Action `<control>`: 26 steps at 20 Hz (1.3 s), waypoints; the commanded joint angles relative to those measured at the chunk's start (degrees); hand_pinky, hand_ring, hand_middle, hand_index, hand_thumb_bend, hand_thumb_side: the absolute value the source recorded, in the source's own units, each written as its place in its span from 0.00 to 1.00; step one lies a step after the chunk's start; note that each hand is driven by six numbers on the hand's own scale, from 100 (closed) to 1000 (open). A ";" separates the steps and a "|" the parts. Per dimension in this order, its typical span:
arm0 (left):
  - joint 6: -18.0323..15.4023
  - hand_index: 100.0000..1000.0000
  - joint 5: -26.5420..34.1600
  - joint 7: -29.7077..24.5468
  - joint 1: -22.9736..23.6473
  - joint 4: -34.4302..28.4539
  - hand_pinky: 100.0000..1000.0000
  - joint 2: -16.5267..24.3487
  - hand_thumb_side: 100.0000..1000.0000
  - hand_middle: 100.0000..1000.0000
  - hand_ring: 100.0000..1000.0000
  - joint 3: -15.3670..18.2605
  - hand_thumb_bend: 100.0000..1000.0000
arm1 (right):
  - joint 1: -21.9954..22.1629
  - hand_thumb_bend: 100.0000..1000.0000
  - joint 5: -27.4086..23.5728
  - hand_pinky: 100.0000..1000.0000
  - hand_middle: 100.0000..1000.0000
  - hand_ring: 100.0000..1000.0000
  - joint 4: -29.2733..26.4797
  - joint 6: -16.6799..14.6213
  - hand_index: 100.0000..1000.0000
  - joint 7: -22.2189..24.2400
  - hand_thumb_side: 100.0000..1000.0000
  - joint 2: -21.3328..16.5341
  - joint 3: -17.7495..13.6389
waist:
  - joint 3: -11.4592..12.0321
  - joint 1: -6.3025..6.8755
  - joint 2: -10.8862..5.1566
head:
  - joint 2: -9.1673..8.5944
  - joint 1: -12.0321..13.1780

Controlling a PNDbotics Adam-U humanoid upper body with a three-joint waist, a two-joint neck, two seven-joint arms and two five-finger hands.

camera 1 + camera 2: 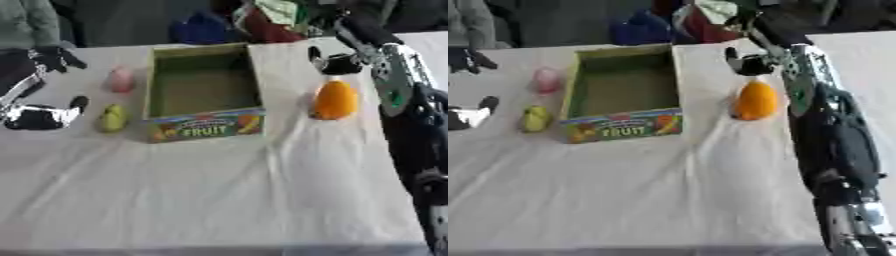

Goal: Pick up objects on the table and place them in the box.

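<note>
White-clothed table (219, 200) | box (203, 95) marked FRUIT, nothing inside | orange fruit (336, 100) at its 3 o'clock | right hand (332, 62) over it, grip unclear | left hand (54, 114) at 9 o'clock, fingers relaxed

Right robot hand (335, 62) fingers open, empty

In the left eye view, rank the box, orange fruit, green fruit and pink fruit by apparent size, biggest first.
1. Box, by far the largest.
2. Orange fruit.
3. Green fruit and pink fruit: they look about alike; the pink one lies farther from the camera, so I won't rank them.
</note>
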 commanded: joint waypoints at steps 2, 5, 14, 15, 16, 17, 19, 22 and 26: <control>-0.03 0.82 0.02 -0.21 -0.89 -0.25 0.72 2.32 0.19 0.73 0.68 0.35 0.14 | -1.06 0.00 0.13 0.73 0.80 0.78 -1.28 -0.02 0.86 0.11 0.10 -0.56 -0.27 | -0.08 0.06 -0.89 | 0.33 -0.03; -0.02 0.82 0.04 -0.54 -1.01 -0.08 0.72 2.43 0.20 0.73 0.69 0.23 0.14 | -1.03 0.00 0.14 0.73 0.80 0.78 -1.29 -0.03 0.86 0.14 0.10 -0.49 -0.26 | -0.13 0.07 -0.88 | 0.33 0.04; 0.12 0.82 0.51 -4.13 -1.74 1.53 0.72 3.28 0.24 0.73 0.68 -0.19 0.15 | -0.91 0.00 0.08 0.73 0.80 0.78 -1.44 0.04 0.86 0.18 0.10 -0.36 -0.34 | -0.20 0.08 -0.97 | 0.33 0.08; 0.24 0.82 0.47 -5.01 -2.01 2.23 0.72 3.39 0.25 0.73 0.68 -0.30 0.16 | -0.88 0.00 0.06 0.73 0.80 0.78 -1.46 0.06 0.86 0.18 0.11 -0.33 -0.35 | -0.20 0.07 -0.98 | 0.33 0.05; 0.35 0.82 0.37 -5.91 -2.35 3.05 0.72 3.50 0.25 0.73 0.68 -0.43 0.16 | -0.84 0.00 0.02 0.73 0.80 0.78 -1.46 0.08 0.86 0.18 0.11 -0.29 -0.37 | -0.21 0.07 -1.00 | 0.33 0.04; 0.38 0.81 0.27 -6.65 -2.73 3.91 0.71 3.56 0.25 0.73 0.68 -0.55 0.15 | -0.78 0.00 -0.03 0.73 0.80 0.78 -1.47 0.09 0.86 0.18 0.11 -0.25 -0.37 | -0.21 0.07 -1.01 | 0.33 0.03; 0.40 0.81 -0.04 -7.95 -3.66 6.00 0.71 3.64 0.25 0.72 0.68 -0.91 0.16 | -0.66 0.00 -0.15 0.73 0.80 0.78 -1.52 0.10 0.86 0.18 0.11 -0.18 -0.38 | -0.25 0.07 -1.06 | 0.33 0.02; 0.02 0.81 -0.55 -9.84 -5.48 9.28 0.70 3.80 0.26 0.72 0.67 -1.80 0.15 | -0.60 0.00 -0.21 0.73 0.80 0.78 -1.57 0.11 0.86 0.22 0.12 -0.05 -0.36 | -0.29 0.07 -1.13 | 0.33 -0.03; -0.85 0.80 -0.89 -12.90 -8.41 13.98 0.70 3.62 0.27 0.71 0.67 -3.28 0.15 | -0.52 0.00 -0.23 0.73 0.80 0.78 -1.63 0.13 0.86 0.25 0.12 0.18 -0.35 | -0.37 0.03 -1.24 | 0.33 -0.01</control>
